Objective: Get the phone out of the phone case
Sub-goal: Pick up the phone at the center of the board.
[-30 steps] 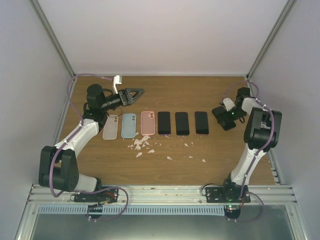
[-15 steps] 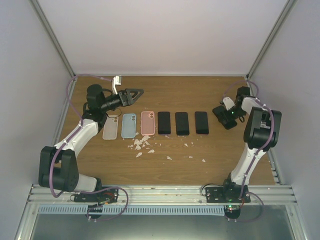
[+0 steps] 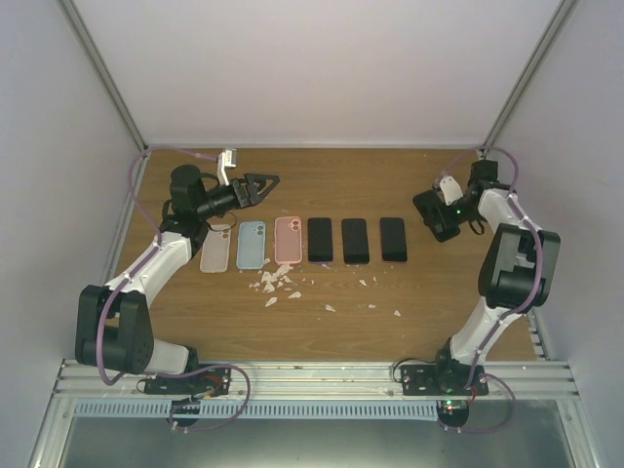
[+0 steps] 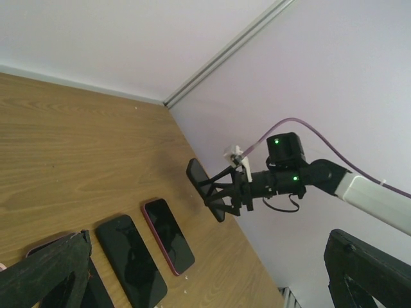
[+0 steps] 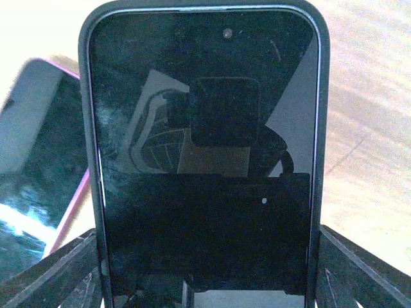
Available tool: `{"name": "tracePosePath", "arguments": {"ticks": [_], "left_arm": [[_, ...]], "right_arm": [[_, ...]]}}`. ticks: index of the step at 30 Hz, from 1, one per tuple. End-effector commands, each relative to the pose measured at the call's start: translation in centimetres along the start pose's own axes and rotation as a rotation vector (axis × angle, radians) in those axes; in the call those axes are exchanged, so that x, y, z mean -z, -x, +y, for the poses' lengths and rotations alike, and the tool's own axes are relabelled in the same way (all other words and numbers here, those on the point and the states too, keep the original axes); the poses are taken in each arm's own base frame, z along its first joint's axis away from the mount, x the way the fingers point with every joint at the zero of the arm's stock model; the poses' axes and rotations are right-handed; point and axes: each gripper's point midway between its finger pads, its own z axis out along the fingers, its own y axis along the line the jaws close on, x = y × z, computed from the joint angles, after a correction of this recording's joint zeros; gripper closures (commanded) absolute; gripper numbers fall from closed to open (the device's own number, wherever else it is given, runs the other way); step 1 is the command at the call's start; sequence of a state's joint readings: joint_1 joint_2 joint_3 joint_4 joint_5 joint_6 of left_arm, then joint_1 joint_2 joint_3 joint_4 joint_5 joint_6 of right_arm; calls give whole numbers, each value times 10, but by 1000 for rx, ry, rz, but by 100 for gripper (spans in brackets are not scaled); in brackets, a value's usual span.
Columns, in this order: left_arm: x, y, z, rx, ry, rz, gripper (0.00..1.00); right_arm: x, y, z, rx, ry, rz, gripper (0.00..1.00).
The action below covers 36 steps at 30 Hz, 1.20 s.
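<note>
Over tabletop (image 3: 331, 185), right pincer (image 3: 432, 216) grips phone (image 5: 205, 160)

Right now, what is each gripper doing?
Left gripper: open, holding nothing.
Right gripper: closed on the dark-cased phone.

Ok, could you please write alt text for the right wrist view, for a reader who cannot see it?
A dark phone in a dark case fills the frame, screen toward the camera, held between the two fingers of the right gripper. Behind it on the left, a pink-edged phone lies on the wooden table.
</note>
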<state>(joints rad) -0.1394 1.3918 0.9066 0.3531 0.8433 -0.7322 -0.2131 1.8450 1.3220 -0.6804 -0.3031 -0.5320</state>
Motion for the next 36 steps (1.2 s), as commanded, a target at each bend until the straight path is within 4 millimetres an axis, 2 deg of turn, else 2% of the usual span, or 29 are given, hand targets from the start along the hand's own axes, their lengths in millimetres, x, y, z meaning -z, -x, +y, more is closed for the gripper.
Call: {"name": "tracePosePath", "arguments": {"ticks": [1,5,9,11,12,17,24,32,36], "left_arm": [[3,8,-5,-39,2,-33,1],[2,8,-3,-31,8,-32,1],[-1,8,-4,-27,3,-25,3],[-3,7,-5,-27,0,-22,4],[-4,7,-6,-28,-4,-21,5],[-11,4,-13,-38,-22,-5,8],[-25,-7,-21,-54,-48,34,12],[-39,-15,-32,-70,-78,69,17],[-43,-19,-35,-69,-85,82,18]], "right_arm": [[37,47,16,7,47,-164,33],[63,78,46,41,103,-259,33],[90,111,84,107,141,-354,33],[102,126,106,141,164,-398,33],[107,134,124,172,181,-420,34],[127,159,178,263,210,-495,34],[137,176,232,354,202,-552,34],[138,182,275,412,219,-569,34],[142,183,288,433,203,-582,34]]}}
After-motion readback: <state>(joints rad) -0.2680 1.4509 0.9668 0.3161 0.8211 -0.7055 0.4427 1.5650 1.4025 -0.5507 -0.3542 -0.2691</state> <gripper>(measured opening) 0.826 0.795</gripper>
